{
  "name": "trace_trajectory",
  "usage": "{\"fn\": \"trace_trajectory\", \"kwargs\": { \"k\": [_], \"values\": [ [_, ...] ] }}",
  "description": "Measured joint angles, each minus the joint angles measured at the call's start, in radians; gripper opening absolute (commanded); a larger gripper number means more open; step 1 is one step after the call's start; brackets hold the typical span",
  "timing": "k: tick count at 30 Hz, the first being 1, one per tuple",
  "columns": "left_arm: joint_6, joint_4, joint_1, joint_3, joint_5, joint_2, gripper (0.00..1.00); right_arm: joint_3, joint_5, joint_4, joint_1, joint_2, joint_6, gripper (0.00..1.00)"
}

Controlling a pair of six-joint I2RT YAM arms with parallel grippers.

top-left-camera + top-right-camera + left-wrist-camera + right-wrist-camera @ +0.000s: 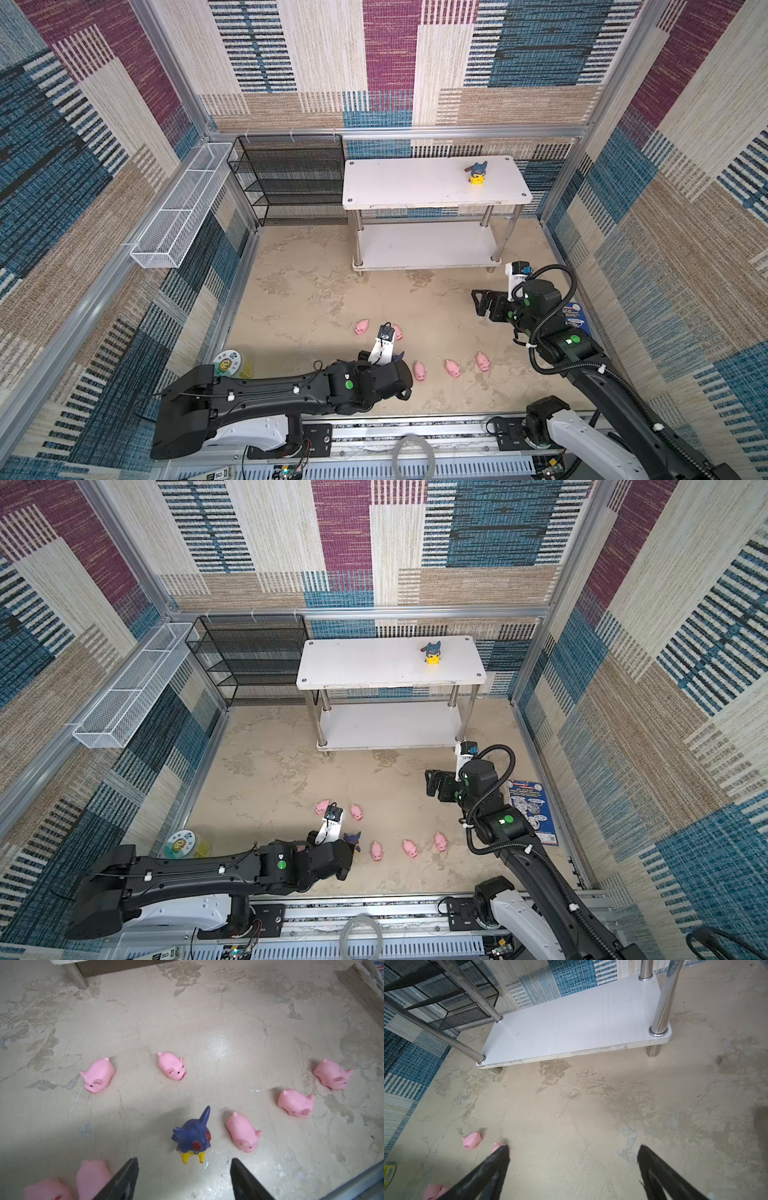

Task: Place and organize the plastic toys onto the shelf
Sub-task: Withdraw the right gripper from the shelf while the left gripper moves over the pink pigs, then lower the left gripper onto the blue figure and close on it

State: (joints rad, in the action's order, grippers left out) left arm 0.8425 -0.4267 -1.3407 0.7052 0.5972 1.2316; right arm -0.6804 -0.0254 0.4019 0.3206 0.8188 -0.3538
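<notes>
A: Task thing first; the hooded figurine (192, 1138) looks upright on the tabletop (207, 1032), yellow feet toward the wrist camera, just ahead of the left claw (184, 1160); its twin (477, 172) is on the top tier of the shelf (415, 195), toward the right end in both top views.

B: Pigs?

A: Seven pink pigs (172, 1066) in the left wrist view; all on the tabletop, none on the shelf; the nearest pig (244, 1132) lies just beside the figurine, not touching; two more sit close by one finger.

B: Step?

A: I'd call it the approach to pick the second figurine; one toy of nine placed, so early.

B: Left claw?

A: Jaws apart, fairly wide, wider than the figurine; nothing between them, touching nothing; the figurine is in line with the gap but beyond the tips.

B: Next move?

A: My guess: advance until the fingers straddle the body, low under the ear spike, then pinch; stay clear of the nearest pig; it's small, glossy, big-hooded, so it could tip or slip out.

B: Right claw?

A: The right claw (573, 1147) hangs over bare tabletop in front of the shelf's lower tier; jaws spread wide, empty.

B: Rest?

A: Black mesh rack (291, 178), white wire basket (183, 208), green-lidded jar (227, 361); not task things.
</notes>
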Motion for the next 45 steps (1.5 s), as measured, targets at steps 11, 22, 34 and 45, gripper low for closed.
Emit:
{"fn": "trace_trajectory", "kwargs": {
  "k": [11, 22, 34, 45],
  "values": [
    [0.048, -0.023, -0.010, 0.105, 0.014, 0.179, 0.73, 0.000, -0.017, -0.010, 0.001, 0.005, 0.000, 0.98],
    [0.097, -0.079, -0.010, 0.150, 0.031, 0.261, 0.72, 0.000, -0.019, -0.010, 0.001, 0.005, 0.000, 0.99],
    [0.101, -0.082, 0.035, 0.164, 0.023, 0.301, 0.70, -0.001, -0.020, -0.011, 0.001, 0.013, 0.000, 0.99],
    [0.077, -0.031, 0.071, 0.165, -0.027, 0.343, 0.55, -0.022, -0.019, -0.011, 0.001, 0.020, 0.005, 0.99]
  ]
}}
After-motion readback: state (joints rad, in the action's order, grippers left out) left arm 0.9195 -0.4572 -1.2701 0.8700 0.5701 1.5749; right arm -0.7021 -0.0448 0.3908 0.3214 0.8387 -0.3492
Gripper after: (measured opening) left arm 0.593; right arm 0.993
